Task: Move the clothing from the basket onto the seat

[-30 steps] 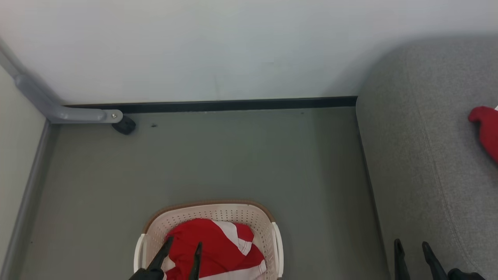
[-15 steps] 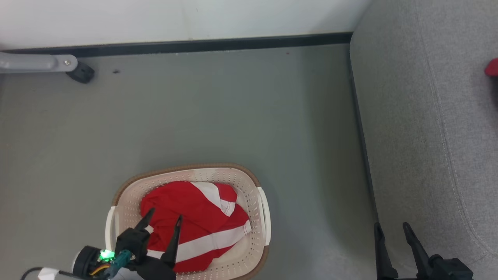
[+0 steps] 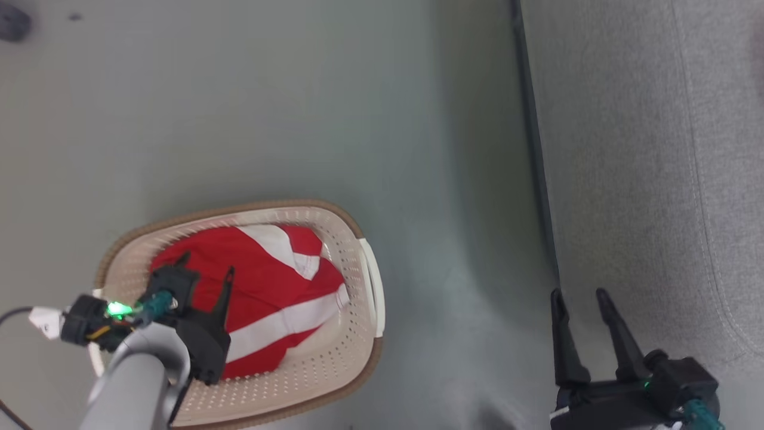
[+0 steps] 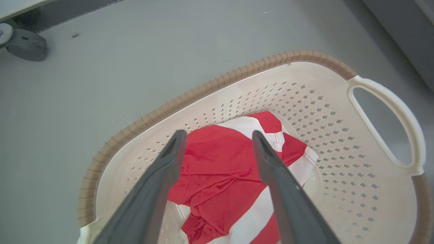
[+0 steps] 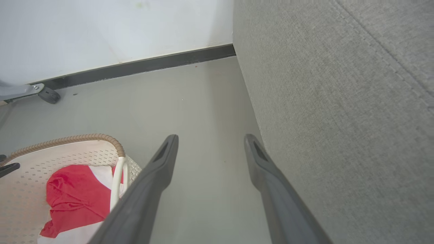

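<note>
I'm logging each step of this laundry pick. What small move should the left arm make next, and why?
Probably lower the left gripper straight down onto the clothing, ready to close on it. Its fingers stand open and appear to hover well above the red heap without touching it. The garment lies loose in the basket, so nothing is gripped yet.

The floor [image 3: 268, 107] is smooth and grey-green. A tiny dark spot [image 3: 74, 17] lies on it near a small black wheel [image 5: 50, 96]. The wheel sits at the end of a grey metal leg [image 5: 18, 90]. The wall [image 5: 101, 30] is plain white, and a dark strip [image 5: 142, 66] runs along its bottom. The seat [image 3: 627, 149], big, grey and soft, stands on the right and reaches the wall. The floor looks darker just beside it.
</note>
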You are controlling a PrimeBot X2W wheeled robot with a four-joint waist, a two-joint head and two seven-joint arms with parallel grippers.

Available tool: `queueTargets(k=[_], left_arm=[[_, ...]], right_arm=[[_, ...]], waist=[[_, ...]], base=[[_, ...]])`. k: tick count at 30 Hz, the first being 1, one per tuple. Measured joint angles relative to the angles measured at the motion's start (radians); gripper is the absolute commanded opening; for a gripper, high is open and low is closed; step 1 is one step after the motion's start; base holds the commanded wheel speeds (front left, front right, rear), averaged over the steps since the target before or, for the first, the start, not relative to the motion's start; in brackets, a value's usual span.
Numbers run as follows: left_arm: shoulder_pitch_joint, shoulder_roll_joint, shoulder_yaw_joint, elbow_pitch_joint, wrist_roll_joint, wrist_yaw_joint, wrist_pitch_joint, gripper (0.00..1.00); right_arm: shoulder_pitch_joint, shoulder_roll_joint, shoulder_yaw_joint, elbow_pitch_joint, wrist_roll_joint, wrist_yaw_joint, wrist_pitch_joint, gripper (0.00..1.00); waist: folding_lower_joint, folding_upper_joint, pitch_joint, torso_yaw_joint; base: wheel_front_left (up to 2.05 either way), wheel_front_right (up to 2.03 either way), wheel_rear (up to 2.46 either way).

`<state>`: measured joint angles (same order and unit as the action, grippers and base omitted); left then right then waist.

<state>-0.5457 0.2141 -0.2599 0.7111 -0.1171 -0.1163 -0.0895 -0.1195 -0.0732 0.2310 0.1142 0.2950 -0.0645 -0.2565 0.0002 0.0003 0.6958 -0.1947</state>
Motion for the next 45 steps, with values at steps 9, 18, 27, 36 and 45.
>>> queueTargets(k=[9, 18, 27, 36, 45], left_arm=[[-0.119, 0.013, -0.06, 0.104, 0.02, -0.008, 0.06, 1.0], [-0.196, 0.013, -0.067, 0.203, 0.021, -0.008, 0.106, 1.0], [-0.284, 0.002, -0.061, 0.292, 0.014, -0.008, 0.147, 1.0], [-0.346, -0.004, -0.107, 0.367, 0.074, 0.014, 0.178, 1.0], [-0.4, -0.012, -0.179, 0.434, 0.182, 0.097, 0.227, 1.0]], right_arm=[[-0.021, 0.013, -0.006, -0.025, 0.012, -0.001, 0.0, 1.0], [-0.02, 0.019, -0.016, -0.049, 0.005, -0.006, 0.0, 1.0], [-0.015, 0.023, -0.007, -0.079, -0.007, -0.007, 0.0, 1.0], [0.01, 0.026, 0.0, -0.102, -0.007, -0.007, 0.0, 1.0], [0.029, 0.027, 0.008, -0.132, -0.013, -0.012, 0.0, 1.0]], waist=[[0.0, 0.0, 0.131, -0.046], [-0.0001, -0.0001, 0.215, -0.061], [-0.0001, -0.0001, 0.261, -0.057], [-0.0002, -0.0003, 0.277, -0.061], [-0.0002, -0.0002, 0.285, -0.07]], base=[[0.0, 0.0, 0.0], [0.0, 0.0, 0.0], [0.0, 0.0, 0.0], [0.0, 0.0, 0.0], [0.0, 0.0, 0.0]])
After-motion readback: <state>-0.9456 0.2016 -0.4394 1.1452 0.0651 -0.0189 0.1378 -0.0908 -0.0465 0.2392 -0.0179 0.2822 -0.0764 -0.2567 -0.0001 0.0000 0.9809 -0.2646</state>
